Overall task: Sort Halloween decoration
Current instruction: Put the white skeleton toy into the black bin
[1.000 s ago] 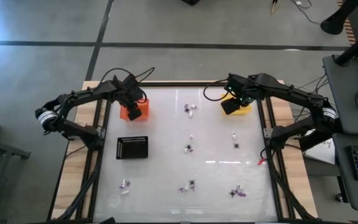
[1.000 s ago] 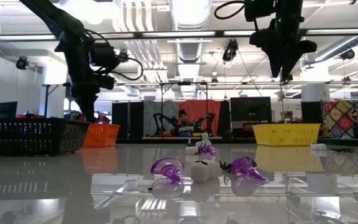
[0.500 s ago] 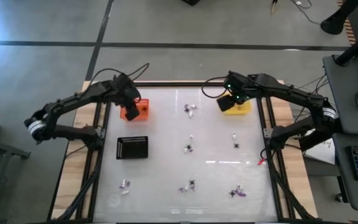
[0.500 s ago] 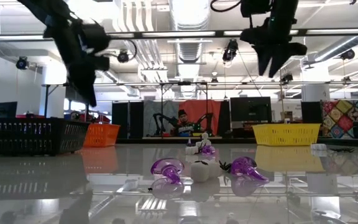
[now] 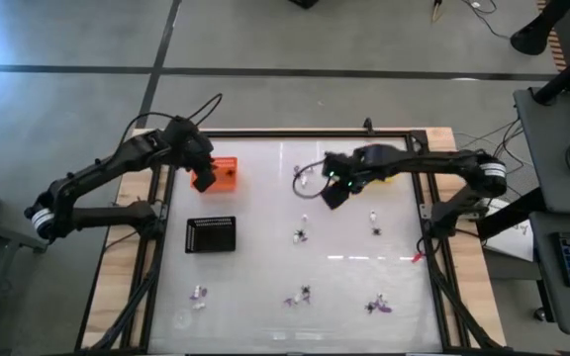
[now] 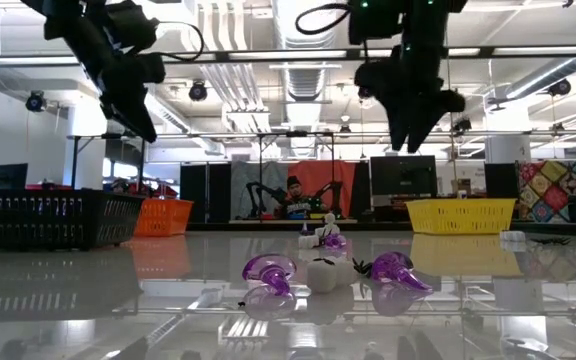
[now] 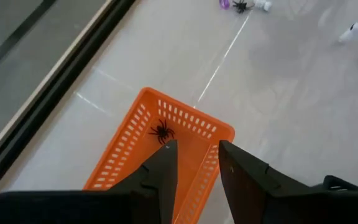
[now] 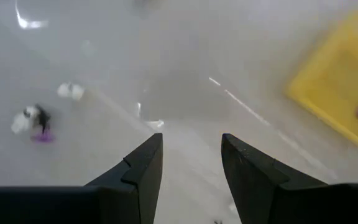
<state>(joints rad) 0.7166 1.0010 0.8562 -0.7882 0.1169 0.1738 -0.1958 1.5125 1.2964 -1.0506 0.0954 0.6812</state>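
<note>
High view shows our right gripper (image 5: 332, 194), fingers parted and empty, nearest the trinket cluster (image 5: 303, 175) just to its upper left. Our left gripper (image 5: 203, 178), also released, hangs over the orange tray (image 5: 224, 164) holding a spider (image 7: 161, 131).

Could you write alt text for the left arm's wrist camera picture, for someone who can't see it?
A small black spider lies inside an orange tray on the pale table, seen past the left gripper with its two dark fingers apart and empty. A few more tiny trinkets lie farther off.
</note>
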